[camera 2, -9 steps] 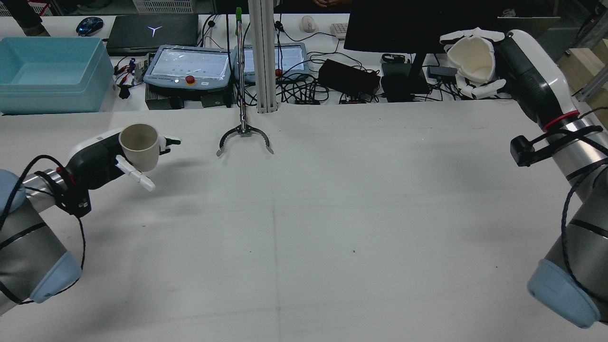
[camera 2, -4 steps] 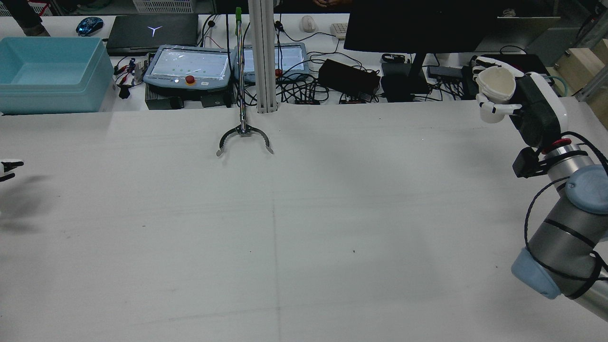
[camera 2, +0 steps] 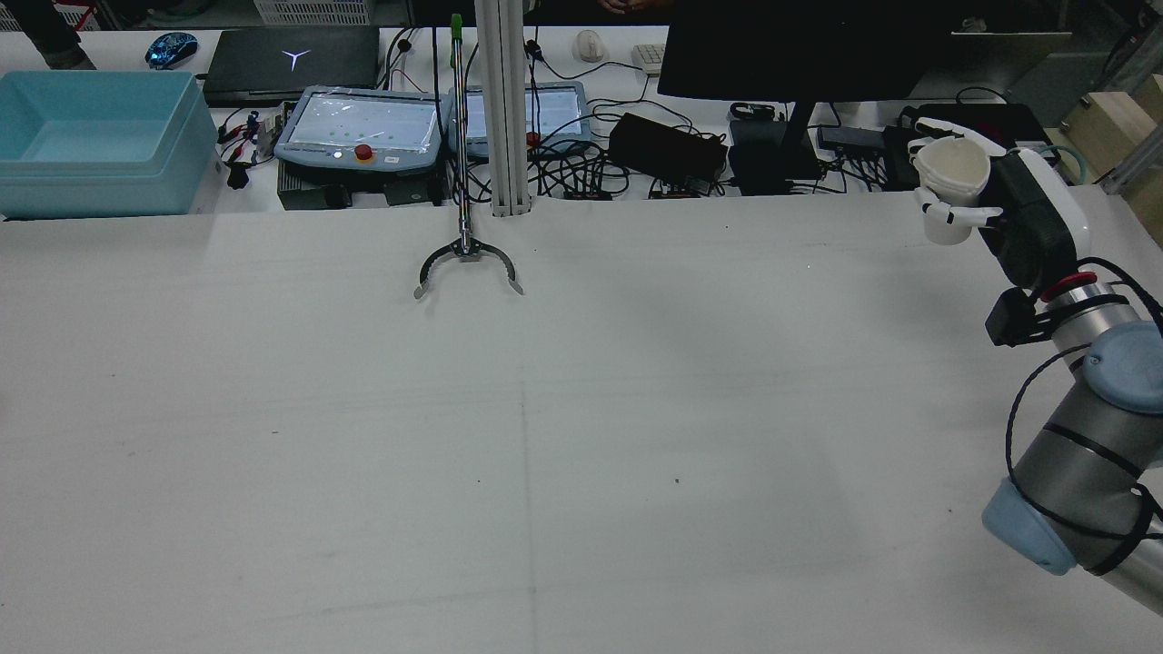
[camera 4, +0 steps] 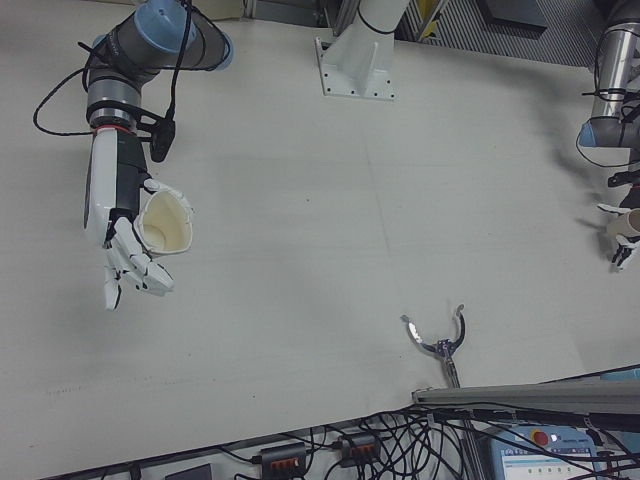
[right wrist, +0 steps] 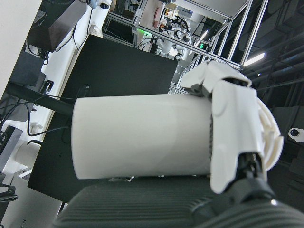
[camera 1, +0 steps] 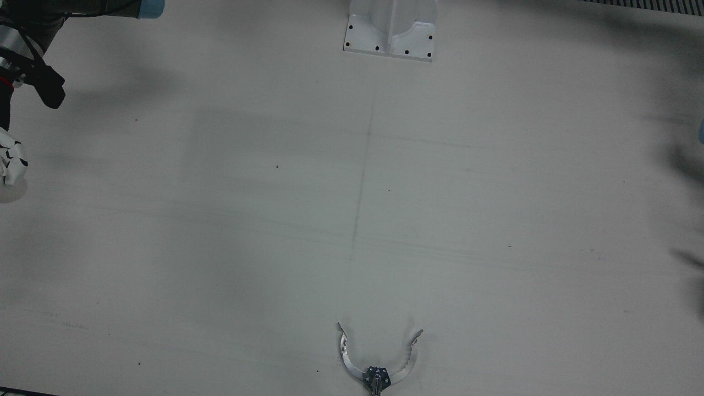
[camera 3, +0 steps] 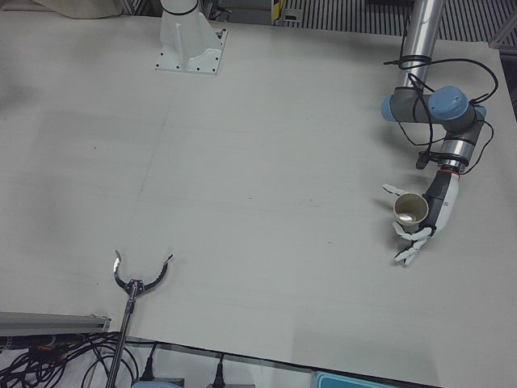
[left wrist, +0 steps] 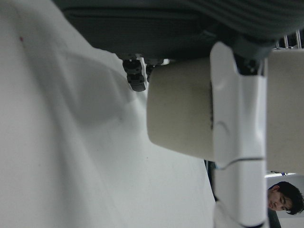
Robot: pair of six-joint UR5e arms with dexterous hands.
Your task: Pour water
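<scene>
My right hand is shut on a white cup, held upright above the table's far right edge in the rear view. The right-front view shows the same cup mouth-up in that hand. In the right hand view, the fingers wrap the white cup. My left hand is shut on a beige cup, upright over the table's side in the left-front view. The left hand view shows this cup with a finger across it. The cups are far apart. Both look empty.
A metal grabber claw lies on the table at mid far side. Behind the table's far edge are a blue bin, teach pendants, cables and a monitor. The white post base stands at the near edge.
The left hand with the beige cup has swung outward, leaving the rear view on the left. The right hand has come down and nearer, and its white cup now stands upright.
</scene>
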